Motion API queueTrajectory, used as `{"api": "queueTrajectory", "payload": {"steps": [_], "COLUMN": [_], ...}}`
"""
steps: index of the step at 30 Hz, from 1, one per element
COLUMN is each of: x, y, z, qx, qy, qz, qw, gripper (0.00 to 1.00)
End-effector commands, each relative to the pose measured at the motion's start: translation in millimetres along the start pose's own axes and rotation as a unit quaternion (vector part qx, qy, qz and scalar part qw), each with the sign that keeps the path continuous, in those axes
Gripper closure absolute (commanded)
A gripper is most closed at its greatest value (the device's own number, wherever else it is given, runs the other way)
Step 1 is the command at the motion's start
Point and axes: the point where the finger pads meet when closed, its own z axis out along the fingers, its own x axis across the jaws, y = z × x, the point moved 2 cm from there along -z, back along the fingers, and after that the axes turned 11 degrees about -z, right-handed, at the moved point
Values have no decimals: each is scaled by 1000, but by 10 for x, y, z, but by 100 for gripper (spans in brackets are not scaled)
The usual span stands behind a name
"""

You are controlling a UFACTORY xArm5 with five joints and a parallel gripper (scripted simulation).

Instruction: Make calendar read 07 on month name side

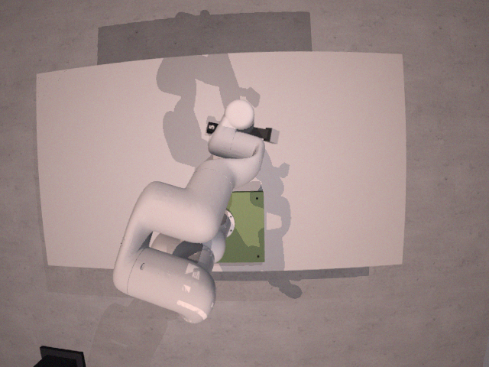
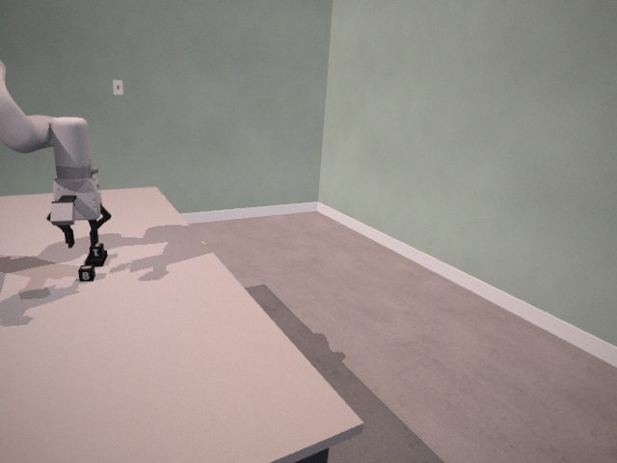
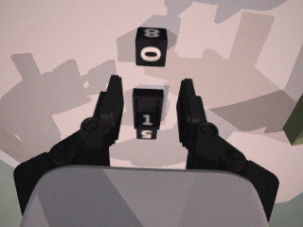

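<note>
The black tray (image 2: pixel 96 259) (image 3: pixel 148 101) lies on the table, long side pointing away from the loose cube. A black cube (image 1: pixel 211 127) (image 2: pixel 97 250) (image 3: pixel 147 127) is at its far end. It shows a 1 toward the loose cube and a 5; I cannot tell whether it stands flat. The loose cube (image 2: pixel 86 273) (image 3: pixel 151 49) stands on the table, a 0 on top and an 8 on one side. My gripper (image 2: pixel 82 244) (image 3: pixel 151 91) is partly open and empty, above the tray, one finger on each side. The month's name is not visible.
A green plate (image 1: pixel 252 228) (image 3: pixel 295 124) lies by the arm's base. The arm hides much of the tray area in the top view. The wrist camera (image 2: pixel 63 212) sticks out beside the gripper. Shadows cross the table (image 1: pixel 335 157).
</note>
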Motion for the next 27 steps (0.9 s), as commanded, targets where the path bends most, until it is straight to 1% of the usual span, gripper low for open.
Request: {"api": "queueTrajectory", "payload": {"steps": [1,17,27], "x": [-11,-10,-12], "y": [-3,-3,-3], "z": [-3,132,290], "qx": [0,0,0], "qy": [-2,-2,-2], "qz": [0,0,0], "qw": [1000,1000,1000], "gripper": [51,51,51]}}
